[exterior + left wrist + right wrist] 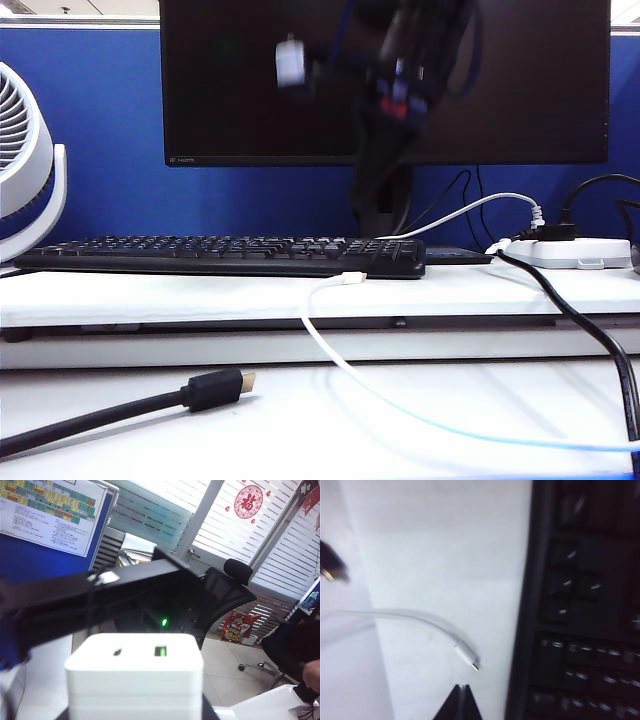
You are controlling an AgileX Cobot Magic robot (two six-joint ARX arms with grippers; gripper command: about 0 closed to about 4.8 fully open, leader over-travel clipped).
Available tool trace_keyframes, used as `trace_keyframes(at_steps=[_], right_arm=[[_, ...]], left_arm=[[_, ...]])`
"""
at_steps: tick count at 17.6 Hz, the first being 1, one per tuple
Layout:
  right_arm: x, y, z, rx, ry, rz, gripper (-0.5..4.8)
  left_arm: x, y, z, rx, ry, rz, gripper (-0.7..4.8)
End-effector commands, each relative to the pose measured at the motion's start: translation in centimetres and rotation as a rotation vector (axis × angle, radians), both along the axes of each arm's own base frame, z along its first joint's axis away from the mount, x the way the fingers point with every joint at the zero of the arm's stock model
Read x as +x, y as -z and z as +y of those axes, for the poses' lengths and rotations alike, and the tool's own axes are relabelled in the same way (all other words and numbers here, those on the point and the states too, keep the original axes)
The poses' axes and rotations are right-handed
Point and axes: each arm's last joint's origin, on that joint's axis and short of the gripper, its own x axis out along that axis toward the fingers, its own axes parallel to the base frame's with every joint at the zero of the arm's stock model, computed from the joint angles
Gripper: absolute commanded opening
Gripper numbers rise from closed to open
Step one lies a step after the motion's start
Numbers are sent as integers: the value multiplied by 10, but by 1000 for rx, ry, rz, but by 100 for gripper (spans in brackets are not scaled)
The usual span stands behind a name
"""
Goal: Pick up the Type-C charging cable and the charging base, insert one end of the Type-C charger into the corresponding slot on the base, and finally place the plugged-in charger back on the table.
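Note:
The white charging base (pixel 134 675) fills the lower middle of the left wrist view, and my left gripper (pixel 134 714) is shut on it, its fingers mostly hidden behind the block. Its small oval slot (pixel 117 652) and green-tongued port (pixel 160 651) face the camera. In the exterior view the base (pixel 291 62) hangs blurred high before the monitor, next to a dark blurred arm (pixel 400 70). The Type-C charging cable (pixel 330 355) lies loose, its white plug (pixel 352 277) on the table's raised tier (pixel 150 295). My right gripper (pixel 461 689) is shut on nothing above the tier, a short way from the plug (pixel 470 659).
A black keyboard (pixel 220 255) runs along the tier just behind the plug. A thick black cable with a gold-tipped plug (pixel 215 388) lies on the lower table (pixel 120 455). A white power strip (pixel 565 252) with cables sits at right, a fan (pixel 25 160) at left.

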Motion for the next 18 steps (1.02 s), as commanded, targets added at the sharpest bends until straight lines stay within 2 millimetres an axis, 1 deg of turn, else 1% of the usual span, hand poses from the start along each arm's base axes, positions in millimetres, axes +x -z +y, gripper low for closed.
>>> trace_keyframes(at_steps=[1,2,4,6,9,12,13,14,15,16,18], right_arm=[[1,-9,-3,31,-5,-44,-5],[3,-6,-4,17,-52,-69,32],[11,6,1,-23,-117,-97,232],[18,29,5,-68,-177,-54,234],[20,43,12,-82,-244,-35,233],[22,50,13,-89,-291,-35,229],[22,50,13,-89,-291,-33,217],[22,50,13,-90,-291,-31,187],[22,50,13,-91,-291,-29,171],[20,55,12,-98,-293,-11,157],[18,59,12,-100,-296,8,157]], left_arm=[[-2,-4,1,-13,8,-20,-5],[-2,-4,1,-13,8,-20,-5],[-2,-4,1,-13,7,-20,-5],[-2,-4,1,-13,8,-20,-5],[-2,-4,1,-13,8,-20,-5],[-2,-4,1,-13,8,-20,-5],[-2,-4,1,-13,8,-20,-5],[-2,-4,1,-13,8,-20,-5],[-2,-4,1,-13,8,-20,-5],[-2,-4,1,-13,8,-20,-5],[-2,-4,1,-13,8,-20,-5]])
